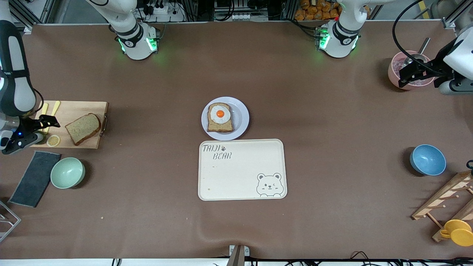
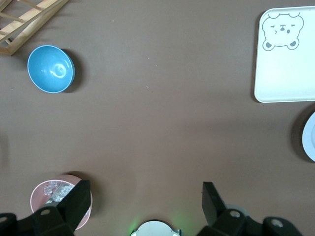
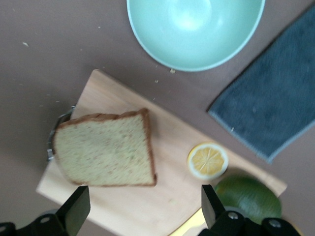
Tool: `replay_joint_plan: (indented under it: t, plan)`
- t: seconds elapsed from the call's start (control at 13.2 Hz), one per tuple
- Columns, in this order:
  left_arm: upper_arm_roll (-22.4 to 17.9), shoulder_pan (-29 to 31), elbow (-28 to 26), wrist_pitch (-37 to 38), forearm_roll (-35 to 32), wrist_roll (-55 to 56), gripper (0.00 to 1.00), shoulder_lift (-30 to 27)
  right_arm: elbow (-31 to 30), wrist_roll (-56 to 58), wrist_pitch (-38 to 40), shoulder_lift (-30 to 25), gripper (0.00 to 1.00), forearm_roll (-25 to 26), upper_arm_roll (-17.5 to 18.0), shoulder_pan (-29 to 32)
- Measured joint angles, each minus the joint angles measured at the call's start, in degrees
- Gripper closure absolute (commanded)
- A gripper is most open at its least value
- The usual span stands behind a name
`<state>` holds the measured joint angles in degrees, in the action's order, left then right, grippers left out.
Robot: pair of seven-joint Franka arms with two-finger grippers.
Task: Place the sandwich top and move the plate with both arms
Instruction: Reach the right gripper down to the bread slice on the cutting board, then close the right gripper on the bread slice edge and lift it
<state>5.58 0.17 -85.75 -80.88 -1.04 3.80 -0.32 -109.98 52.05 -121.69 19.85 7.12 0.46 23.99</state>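
- I see the sandwich top [image 1: 83, 128], a grainy light-brown slice with a darker crust, lying flat on the pale wooden cutting board [image 1: 88, 142], toward the right arm's end of the table from the plate [image 1: 241, 116].
- The round lavender-white plate carries an egg-topped slice [image 1: 220, 117] and sits just beside the cream bear tray [image 1: 242, 170].
- My right gripper [image 1: 46, 123] hovers over the cutting board, jaws spread, empty.
- My left gripper [image 1: 410, 74] hangs over the pink bowl [image 1: 397, 70], jaws released.
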Motion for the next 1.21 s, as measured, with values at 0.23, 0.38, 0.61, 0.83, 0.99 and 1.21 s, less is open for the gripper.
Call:
replay_joint_plan:
  t: [0.23, 0.38, 0.61, 0.83, 0.99, 1.21]
  plan:
    - [0.02, -0.03, 0.05, 0.00, 0.00, 0.00, 0.00, 0.00, -5.08, 3.24, -7.72, 0.49, 0.00, 0.05, 0.10, 0.12]
    - [0.05, -0.04, 0.08, 0.00, 0.00, 0.00, 0.00, 0.00, -6.26, 6.25, -9.41, 2.01, 0.00, 0.04, 0.10, 0.69]
    - [0.10, -0.04, 0.10, 0.00, 0.00, 0.00, 0.00, -0.01, -6.28, 11.21, -11.77, 4.80, 0.00, 0.04, 0.08, 2.84]
    - [0.10, -0.04, 0.32, 0.00, 0.00, 0.00, 0.00, -0.06, -6.26, 12.62, -12.03, 5.82, 0.00, -0.28, 0.56, 3.06]
    - [0.10, -0.01, 0.60, 0.00, 0.00, 0.00, 0.00, -0.15, -6.19, 14.33, -12.03, 5.89, 0.00, -1.34, 1.19, 3.04]
    - [0.05, 0.17, 0.79, 0.28, -0.03, 0.03, 0.00, -0.66, -6.18, 17.32, -11.99, 6.51, 0.00, -3.63, 1.18, 3.05]
